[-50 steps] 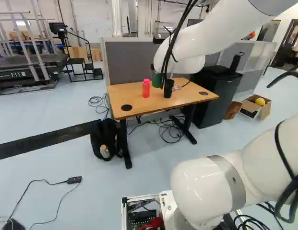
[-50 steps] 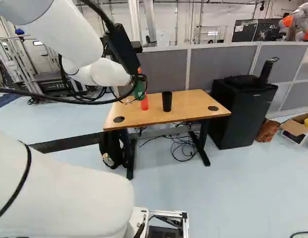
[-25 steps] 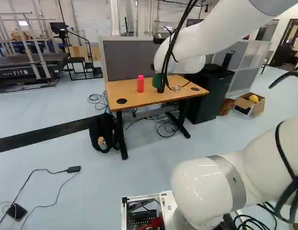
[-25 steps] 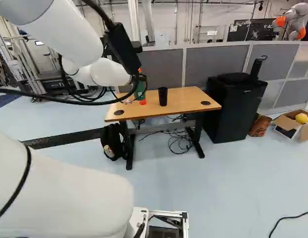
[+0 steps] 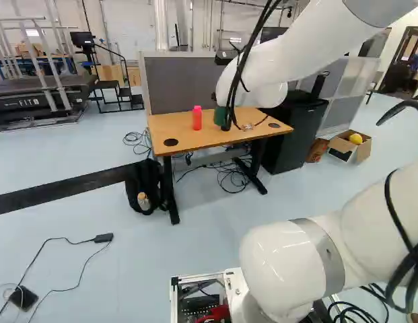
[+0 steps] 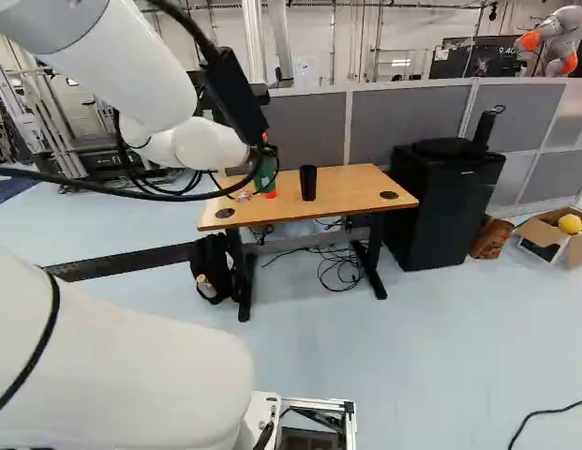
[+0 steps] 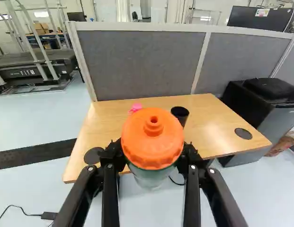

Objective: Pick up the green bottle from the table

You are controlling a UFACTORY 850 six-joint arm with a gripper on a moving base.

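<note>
jaws gripped orange-capped green bottle (image 7: 153,137) | pink bottle (image 5: 197,118), black cup (image 6: 308,184) stood on bench (image 7: 208,113) | black cabinet (image 6: 445,208) stood beside bench

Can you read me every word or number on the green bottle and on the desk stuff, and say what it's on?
There are no words or numbers I can read there.
Green bottle: none readable; its side is mostly hidden or too small.
Its orange lid: none that I can see.
Pink bottle: none readable, too small.
Black cup: none readable, too small.
Desk: none that I can see.
</note>
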